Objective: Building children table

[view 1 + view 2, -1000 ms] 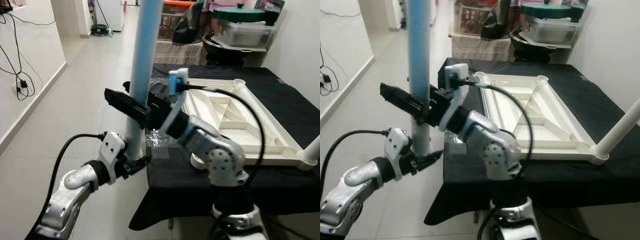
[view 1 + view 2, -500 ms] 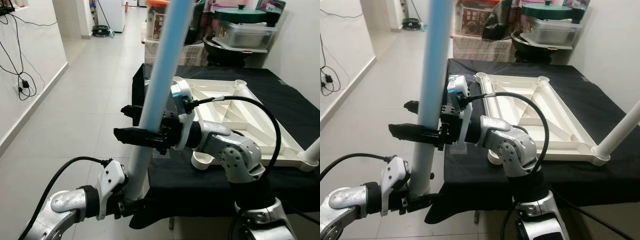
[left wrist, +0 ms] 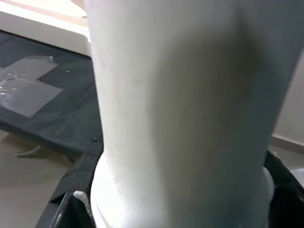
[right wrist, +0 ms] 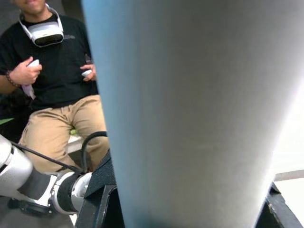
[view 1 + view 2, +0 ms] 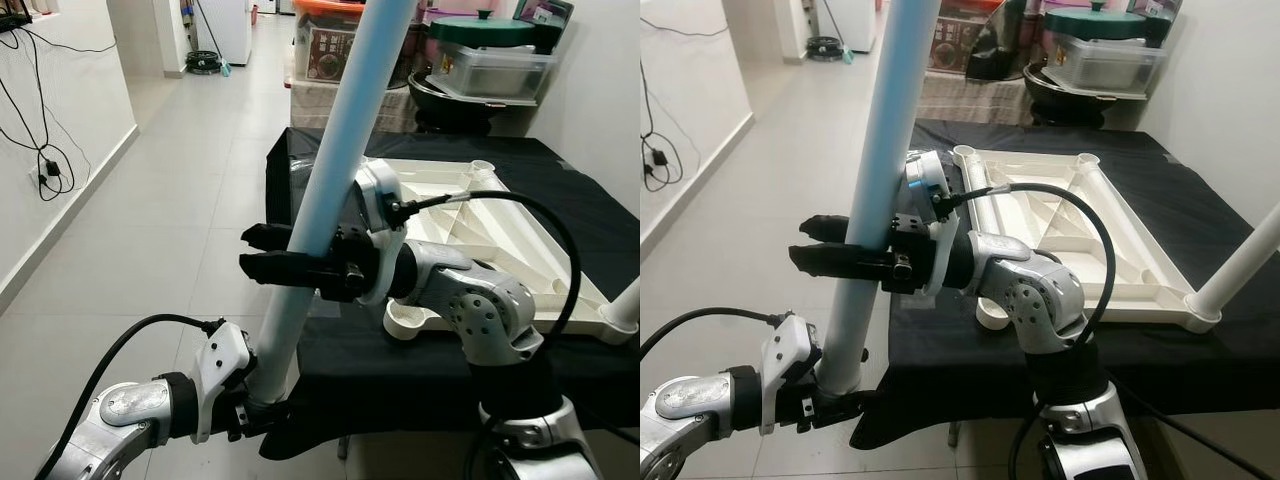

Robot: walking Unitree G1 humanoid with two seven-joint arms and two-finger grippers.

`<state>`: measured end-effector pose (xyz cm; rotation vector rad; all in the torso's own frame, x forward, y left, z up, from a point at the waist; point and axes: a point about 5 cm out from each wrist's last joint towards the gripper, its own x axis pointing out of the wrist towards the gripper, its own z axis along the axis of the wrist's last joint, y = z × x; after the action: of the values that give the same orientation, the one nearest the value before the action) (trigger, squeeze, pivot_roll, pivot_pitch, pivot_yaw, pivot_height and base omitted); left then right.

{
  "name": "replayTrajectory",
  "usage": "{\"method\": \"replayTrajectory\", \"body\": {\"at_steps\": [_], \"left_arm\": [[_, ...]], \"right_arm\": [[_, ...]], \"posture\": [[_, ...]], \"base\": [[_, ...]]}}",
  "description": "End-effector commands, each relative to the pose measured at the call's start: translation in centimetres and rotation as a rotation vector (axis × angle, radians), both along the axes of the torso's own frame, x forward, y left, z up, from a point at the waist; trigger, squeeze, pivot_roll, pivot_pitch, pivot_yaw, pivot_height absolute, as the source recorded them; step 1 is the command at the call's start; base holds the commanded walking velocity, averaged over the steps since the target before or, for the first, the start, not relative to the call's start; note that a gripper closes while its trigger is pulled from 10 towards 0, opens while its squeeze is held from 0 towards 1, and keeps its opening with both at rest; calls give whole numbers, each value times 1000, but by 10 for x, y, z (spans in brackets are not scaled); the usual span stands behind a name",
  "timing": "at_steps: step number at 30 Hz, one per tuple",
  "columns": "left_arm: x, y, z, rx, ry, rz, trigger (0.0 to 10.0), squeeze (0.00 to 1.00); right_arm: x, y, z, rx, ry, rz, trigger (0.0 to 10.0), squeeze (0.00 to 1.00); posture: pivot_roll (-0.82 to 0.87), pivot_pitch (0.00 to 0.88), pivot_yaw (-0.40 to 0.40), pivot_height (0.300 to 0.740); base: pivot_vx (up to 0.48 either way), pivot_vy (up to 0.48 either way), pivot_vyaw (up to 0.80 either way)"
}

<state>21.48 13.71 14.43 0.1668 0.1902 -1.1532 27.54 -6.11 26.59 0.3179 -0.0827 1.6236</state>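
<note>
Two tools clamped on the tilted table leg [image 5: 335,160]: left tool [image 5: 262,408] low, right tool [image 5: 262,262] mid-shaft.

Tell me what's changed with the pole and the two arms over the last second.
The light blue pole has tipped from upright to leaning, its top toward the table. The right gripper, clamped on its middle, rotated from slanted to level; the left gripper, holding the bottom end, dropped lower. The camera shifted slightly too. Both grips stayed on, and the upturned white tabletop on the black cloth did not move.
</note>
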Motion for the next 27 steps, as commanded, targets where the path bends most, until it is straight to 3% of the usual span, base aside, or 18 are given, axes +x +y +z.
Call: {"method": "replayTrajectory", "body": {"at_steps": [1,4,5,6,7,12,14,15,16,18,19,20,24,27], "left_arm": [[1,1,3,32,-45,-11,10000,0],[1,1,3,32,-45,-11,10000,0],[5,1,6,23,-89,20,10000,651],[5,1,6,23,-89,20,10000,651],[10,2,11,-2,-123,41,10000,1000],[14,3,21,-58,-161,69,10000,1000],[21,7,28,-81,-195,142,10000,1000],[28,13,32,-93,-219,214,10000,1000],[28,13,32,-93,-219,214,10000,1000],[37,22,38,-135,-248,328,10000,1000],[37,22,38,-135,-248,328,10000,1000],[43,29,46,-164,-292,422,10000,0],[42,31,50,-190,-305,450,10000,0],[31,27,50,-239,-284,427,10000,0]], "right_arm": [[-3,-1,0,19,14,22,0,0],[-3,-1,0,19,14,22,0,0],[-3,0,0,22,18,18,0,0],[-3,0,0,22,18,18,0,0],[-2,0,0,25,22,12,0,0],[-1,0,0,28,27,-4,0,0],[3,-2,0,18,16,-36,0,0],[15,-6,0,-17,-18,-117,0,0],[15,-6,0,-17,-18,-117,0,0],[38,-19,1,-80,-51,-277,0,0],[38,-19,1,-80,-51,-277,0,0],[56,-33,2,-145,-86,-413,0,0],[65,-43,1,-195,-129,-489,0,0],[74,-61,4,-229,-158,-566,0,0]], "posture": [[105,0,-84,740],[105,0,-84,740],[106,0,-83,740],[106,0,-83,740],[106,0,-84,740],[108,0,-81,740],[107,0,-79,740],[105,0,-72,740],[105,0,-72,740],[105,0,-69,740],[105,0,-69,740],[105,0,-71,740],[105,0,-72,740],[111,0,-73,740]], "base": [[0,0,0],[0,0,0],[0,0,0],[0,0,0],[0,0,0],[0,0,0],[0,0,0],[0,0,0],[0,0,0],[0,0,0],[0,0,0],[0,0,0],[0,0,0],[0,0,0]]}}
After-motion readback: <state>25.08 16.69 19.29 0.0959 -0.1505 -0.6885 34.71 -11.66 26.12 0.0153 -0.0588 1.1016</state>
